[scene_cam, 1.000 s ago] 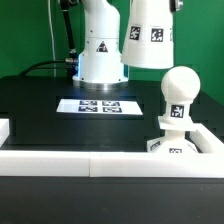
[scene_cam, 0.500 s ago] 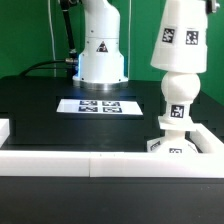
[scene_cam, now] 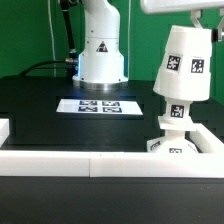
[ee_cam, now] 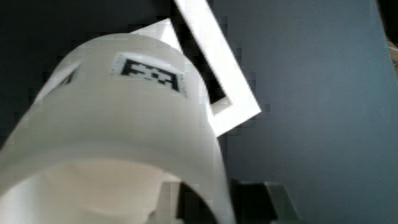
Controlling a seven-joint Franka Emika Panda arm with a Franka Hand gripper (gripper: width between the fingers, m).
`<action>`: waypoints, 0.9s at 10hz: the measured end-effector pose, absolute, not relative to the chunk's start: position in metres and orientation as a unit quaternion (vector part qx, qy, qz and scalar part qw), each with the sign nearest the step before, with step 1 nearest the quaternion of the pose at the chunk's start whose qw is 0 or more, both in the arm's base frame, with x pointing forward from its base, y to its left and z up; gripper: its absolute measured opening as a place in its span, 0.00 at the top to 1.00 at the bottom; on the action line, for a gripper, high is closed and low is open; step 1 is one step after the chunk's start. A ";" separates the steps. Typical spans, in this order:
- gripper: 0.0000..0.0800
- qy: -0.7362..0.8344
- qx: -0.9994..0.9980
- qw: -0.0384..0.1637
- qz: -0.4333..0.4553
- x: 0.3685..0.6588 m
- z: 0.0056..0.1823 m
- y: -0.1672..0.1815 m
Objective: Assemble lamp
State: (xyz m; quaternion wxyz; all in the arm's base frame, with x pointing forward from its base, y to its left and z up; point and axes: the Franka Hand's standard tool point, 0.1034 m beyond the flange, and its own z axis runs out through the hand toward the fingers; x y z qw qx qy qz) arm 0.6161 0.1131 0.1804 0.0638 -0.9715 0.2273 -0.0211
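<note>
The shade (scene_cam: 182, 66) sits tilted over the bulb, covering all of it but a sliver at the shade's lower rim, at the exterior view's right. Below it the base (scene_cam: 172, 140) stands on the black table (scene_cam: 40, 110), close against the white rail (scene_cam: 100, 160). The marker board (scene_cam: 98, 105) lies flat near the arm's pedestal. The gripper (ee_cam: 228, 200) shows at the top of the shade; its jaws pinch the shade.
</note>
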 end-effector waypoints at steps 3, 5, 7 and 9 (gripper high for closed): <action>0.94 0.215 -0.975 0.058 -0.025 0.617 0.161 0.110; 0.94 0.211 -0.975 0.056 -0.035 0.614 0.150 0.111; 0.94 0.203 -0.976 0.058 -0.058 0.617 0.148 0.111; 0.94 0.201 -0.976 0.058 -0.059 0.617 0.148 0.107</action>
